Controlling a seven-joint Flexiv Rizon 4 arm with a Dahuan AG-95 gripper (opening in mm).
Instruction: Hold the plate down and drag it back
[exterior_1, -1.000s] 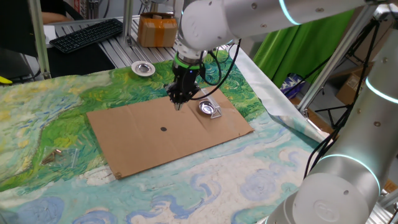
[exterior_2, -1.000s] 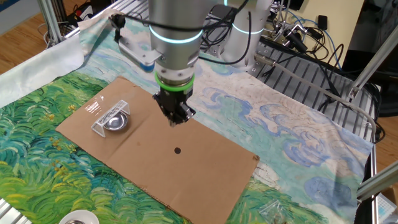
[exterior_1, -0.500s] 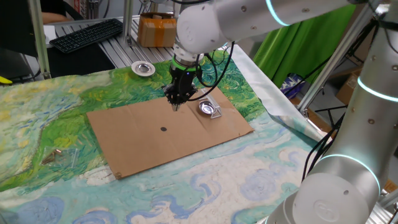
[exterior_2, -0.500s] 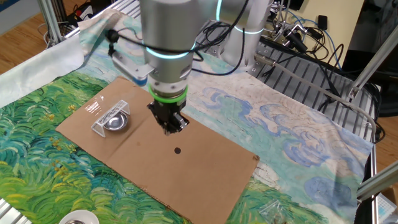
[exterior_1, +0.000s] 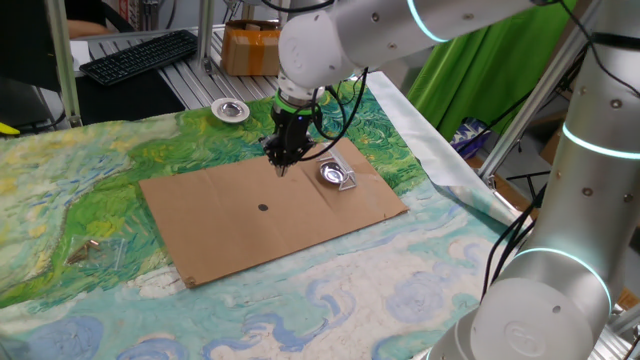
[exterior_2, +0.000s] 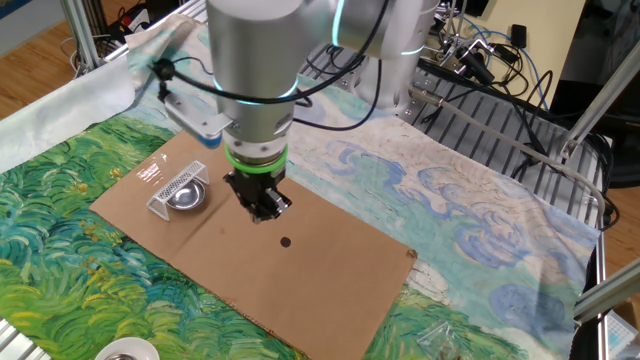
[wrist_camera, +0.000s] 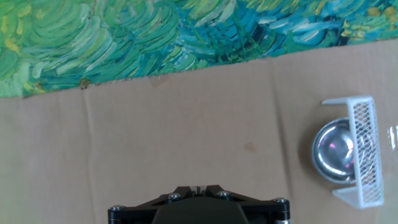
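Closed gripper (exterior_2: 258, 208) over cardboard (exterior_2: 300, 265), apart from plate (exterior_2: 184, 199) at 9 o'clock; white mesh bracket (wrist_camera: 364, 149) partly over plate.

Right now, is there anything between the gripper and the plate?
No. In both fixed views only bare cardboard separates the shut gripper from the plate; the white mesh bracket stands on the plate's far side.

Gripper (exterior_1: 283, 165) pointing straight down, jaws closed together, nothing between them. Black fingers below a green-ringed wrist. Silver arm reaching in from two o'clock in one fixed view, from twelve in the other (exterior_2: 258, 211).
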